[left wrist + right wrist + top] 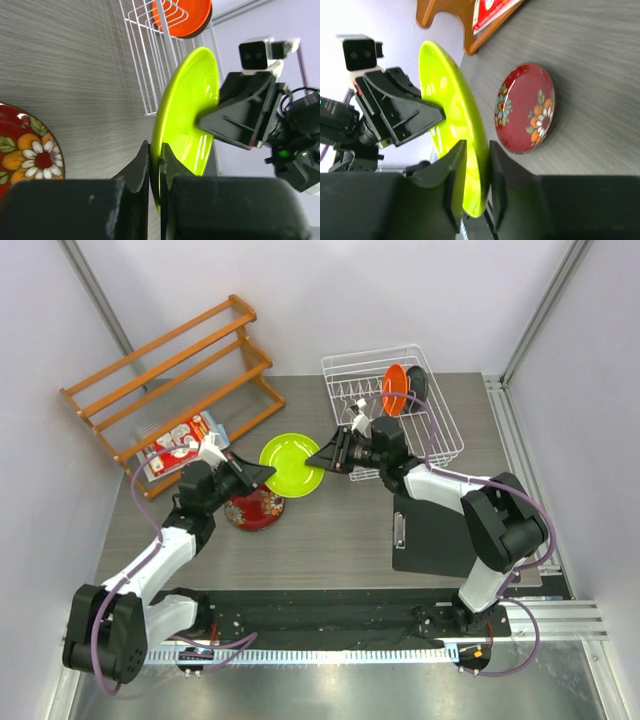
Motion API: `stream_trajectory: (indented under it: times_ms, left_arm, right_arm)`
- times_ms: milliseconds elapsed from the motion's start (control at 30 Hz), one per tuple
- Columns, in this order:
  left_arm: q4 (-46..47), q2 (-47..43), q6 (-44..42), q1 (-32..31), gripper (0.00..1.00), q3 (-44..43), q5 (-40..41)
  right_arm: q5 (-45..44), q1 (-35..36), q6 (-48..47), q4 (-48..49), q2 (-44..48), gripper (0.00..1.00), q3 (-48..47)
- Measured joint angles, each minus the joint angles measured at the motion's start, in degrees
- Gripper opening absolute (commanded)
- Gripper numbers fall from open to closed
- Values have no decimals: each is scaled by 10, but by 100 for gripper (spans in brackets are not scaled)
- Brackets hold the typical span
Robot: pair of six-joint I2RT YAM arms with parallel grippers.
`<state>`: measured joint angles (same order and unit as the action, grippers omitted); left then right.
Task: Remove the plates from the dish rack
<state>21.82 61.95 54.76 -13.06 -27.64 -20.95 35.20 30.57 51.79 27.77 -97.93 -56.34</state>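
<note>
A lime green plate (290, 462) hangs above the table between my two arms, held roughly level. My left gripper (262, 473) is shut on its left rim; in the left wrist view the fingertips (155, 150) pinch the green plate (187, 110). My right gripper (318, 460) lets go of the opposite rim, its jaws (476, 147) opening round the green plate (447, 90). A dark red flowered plate (255, 510) lies flat on the table under the left gripper. The white wire dish rack (440, 420) holds an orange plate (395, 388) upright, with a dark plate (416, 385) behind it.
An orange-brown wooden slatted shelf (170, 370) stands at the back left, a red and white package (180, 443) lying on it. A dark clipboard (430, 535) lies on the table right of centre, partly under the right arm.
</note>
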Motion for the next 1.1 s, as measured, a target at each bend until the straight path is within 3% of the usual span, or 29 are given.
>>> stream_trajectory:
  times_ms: [33,133,200,333,467,933,1000,1033,1100]
  left_arm:
    - [-4,-2,-6,0,0,0,3]
    - [-44,-24,-27,-4,0,1,35]
    - [-94,-49,-45,-3,0,1,85]
    - [-165,-97,-71,-2,0,4,161]
    - [-201,-125,-83,-2,0,11,214]
    - [-234,-60,-68,0,0,52,281]
    - [-226,-54,-62,0,4,55,282]
    - [-222,-52,-59,0,14,56,283]
    - [-217,-50,-55,0,24,58,284]
  right_arm:
    - [8,0,2,-4,-1,50,-2]
    - [8,4,-20,-54,-1,64,-18]
    - [-22,6,-62,-122,1,68,-47]
    - [-97,6,-140,-238,29,69,-90]
    - [-146,-5,-183,-295,65,69,-106]
    - [-191,-38,-232,-364,82,69,-106]
    - [-190,-45,-234,-367,82,69,-106]
    - [-190,-49,-235,-368,82,69,-106]
    - [-190,-61,-238,-369,82,69,-106]
